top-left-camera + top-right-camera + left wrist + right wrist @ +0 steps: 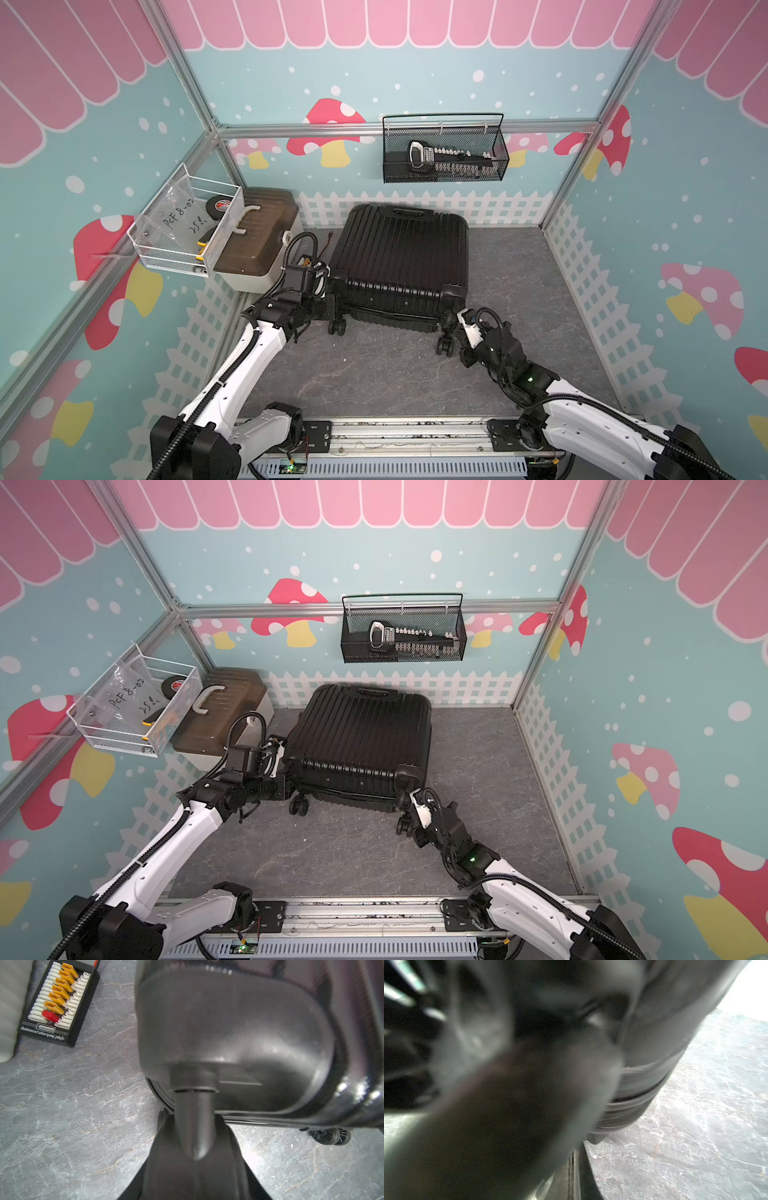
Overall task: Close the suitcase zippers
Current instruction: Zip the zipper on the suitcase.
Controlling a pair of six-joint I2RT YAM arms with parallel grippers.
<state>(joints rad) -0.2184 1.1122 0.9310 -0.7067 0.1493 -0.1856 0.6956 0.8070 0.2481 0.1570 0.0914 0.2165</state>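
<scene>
The black ribbed suitcase (403,249) (361,733) lies flat at the back middle of the grey table. Its two shells are laid together, with a slit showing along the near side. My left gripper (332,297) (193,1178) is at the near left corner, shut on the upper wheel (194,1126) under its housing. My right gripper (451,322) (574,1167) is shut and pressed against the near right corner by the wheels there. The zippers (618,1118) show as a toothed track round that corner. No pull can be made out.
A beige box with a brown lid (257,245) stands left of the case. A black charging board (60,1001) lies between them. A white wire basket (187,224) hangs on the left wall, a black mesh basket (444,149) on the back wall. Lower wheels (337,326) stick out toward me.
</scene>
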